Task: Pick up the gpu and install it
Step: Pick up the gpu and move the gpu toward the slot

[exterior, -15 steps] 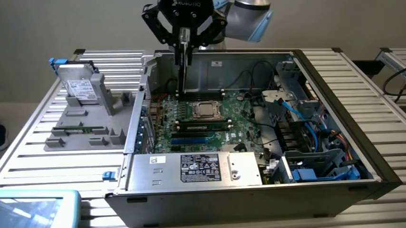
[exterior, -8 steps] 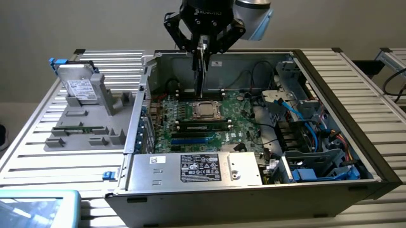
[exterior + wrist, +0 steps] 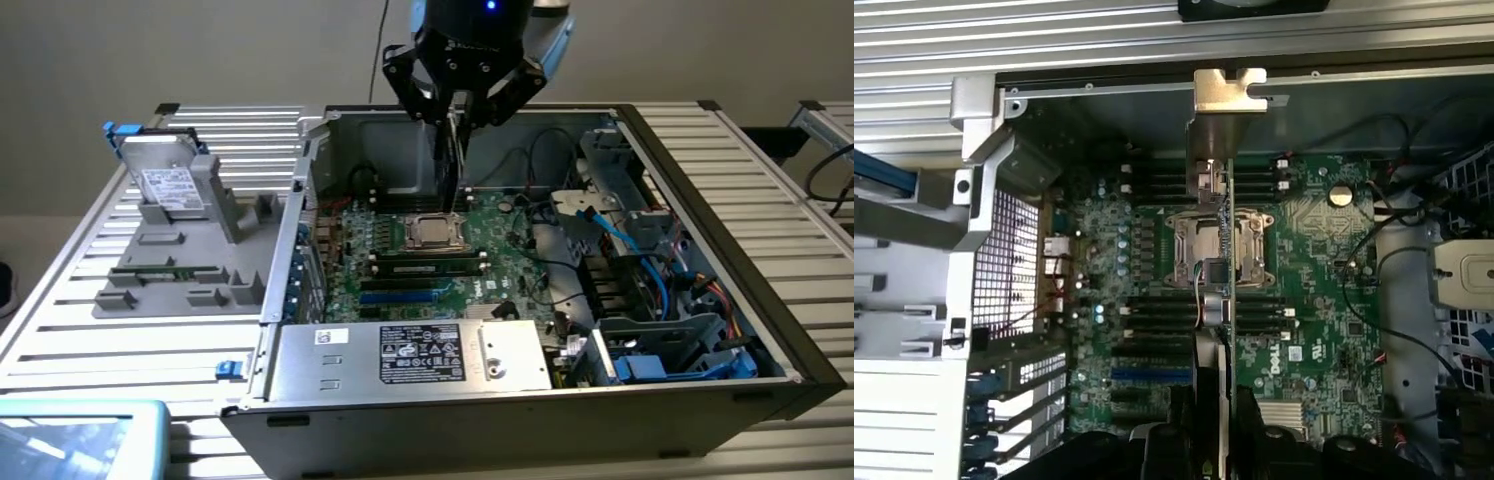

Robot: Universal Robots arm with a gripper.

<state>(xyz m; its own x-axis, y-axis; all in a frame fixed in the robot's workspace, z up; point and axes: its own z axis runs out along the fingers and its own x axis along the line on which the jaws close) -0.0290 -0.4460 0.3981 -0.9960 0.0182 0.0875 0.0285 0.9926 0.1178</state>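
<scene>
Metal bracket [image 3: 1229, 90] first, the gpu [image 3: 454, 165] hangs above the motherboard [image 3: 514, 250], clamped by our gripper [image 3: 461, 120]; we judge pickup done, seating in the slot not yet.

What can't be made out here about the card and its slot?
- Exterior view: graphics card is edge-on in the pincer; its faces are unreadable.
- Wrist view: the card covers the strip of circuit board under it, so any slot there is hidden.
- Exterior view: arm above the pincer is cut off by the top edge.
</scene>
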